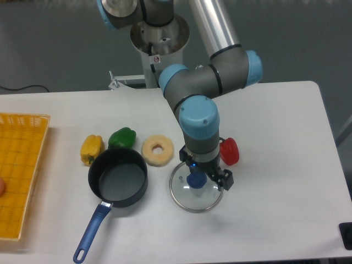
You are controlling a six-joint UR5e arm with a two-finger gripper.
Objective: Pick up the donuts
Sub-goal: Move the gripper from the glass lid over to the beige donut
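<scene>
The donut [158, 150] is a pale cream-yellow ring lying flat on the white table, just right of the black pot and a short way left of my arm. My gripper [201, 177] points down over the round glass lid [187, 201], to the right of the donut and apart from it. Its fingers stand spread on either side of the lid's blue knob [196, 181], so it looks open, and nothing is lifted.
A black pot [118, 176] with a blue handle sits at front left of the donut. A yellow pepper [91, 148] and a green pepper [122, 137] lie behind the pot. A red pepper [229, 151] is right of the arm. A yellow basket [22, 176] fills the left edge.
</scene>
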